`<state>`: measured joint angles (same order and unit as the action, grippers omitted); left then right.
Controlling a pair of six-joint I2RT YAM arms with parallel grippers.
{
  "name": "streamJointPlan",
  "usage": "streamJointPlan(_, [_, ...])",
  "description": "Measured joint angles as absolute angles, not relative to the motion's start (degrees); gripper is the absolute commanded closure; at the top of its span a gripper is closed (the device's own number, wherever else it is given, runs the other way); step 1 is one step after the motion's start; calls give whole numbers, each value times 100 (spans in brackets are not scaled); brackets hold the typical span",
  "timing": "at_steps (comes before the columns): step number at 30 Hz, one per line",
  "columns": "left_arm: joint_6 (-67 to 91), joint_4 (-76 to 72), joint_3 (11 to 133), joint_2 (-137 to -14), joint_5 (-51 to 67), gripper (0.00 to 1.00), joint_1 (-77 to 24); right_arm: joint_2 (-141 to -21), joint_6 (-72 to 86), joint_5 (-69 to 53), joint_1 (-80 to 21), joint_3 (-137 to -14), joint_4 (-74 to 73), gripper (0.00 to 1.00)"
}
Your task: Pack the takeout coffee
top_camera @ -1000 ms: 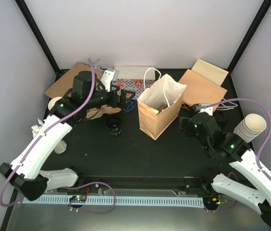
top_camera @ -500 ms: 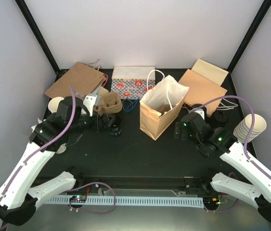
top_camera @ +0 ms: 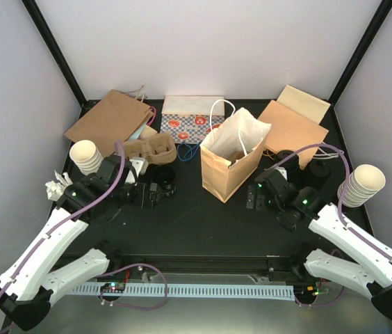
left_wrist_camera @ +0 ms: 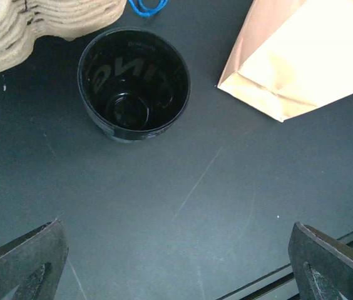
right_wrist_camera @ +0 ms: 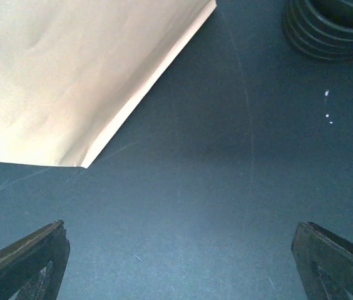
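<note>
Black coffee cup (left_wrist_camera: 134, 84) left of the paper bag (top_camera: 232, 160).
Likely light, slick, crushable; pinch its sides gently. Wide and empty: left gripper (left_wrist_camera: 176, 269), right gripper (right_wrist_camera: 179, 265).

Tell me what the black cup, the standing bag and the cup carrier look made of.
Black cup: probably plastic, glossy, reflecting lettering.
Standing bag: matte brown kraft paper, creased folds.
Cup carrier: moulded pulp, rough, fibrous, layered edges.
</note>
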<state>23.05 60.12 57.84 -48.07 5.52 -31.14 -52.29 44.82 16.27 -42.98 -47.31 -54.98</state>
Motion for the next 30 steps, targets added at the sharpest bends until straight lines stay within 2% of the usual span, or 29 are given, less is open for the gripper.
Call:
streamJointPlan(6, [2265, 5876, 5579, -4790, 469, 2, -3114, -5295, 4375, 1332, -4298, -4327, -5052, 0])
streamJointPlan(8, [2257, 5811, 5577, -4849, 379, 11, -3114, -5352, 4313, 1186, -4298, -4187, -4963, 0])
streamJointPlan(18, [2187, 5387, 5601, -5889, 119, 25, -2858, -5601, 4150, 1041, -4298, -4053, -4733, 0])
streamJointPlan(26, [2097, 5087, 5881, -6687, 56, 42, -2580, -5336, 4239, 1332, -4298, -3839, -4499, 0])
streamJointPlan(28, [2043, 5068, 6066, -7000, 49, 50, -2563, -5312, 4235, 1446, -4298, -3763, -4451, 0])
streamJointPlan(30, [2010, 5052, 6206, -7299, 19, 54, -2558, -5339, 4235, 1542, -4298, -3723, -4434, 0])
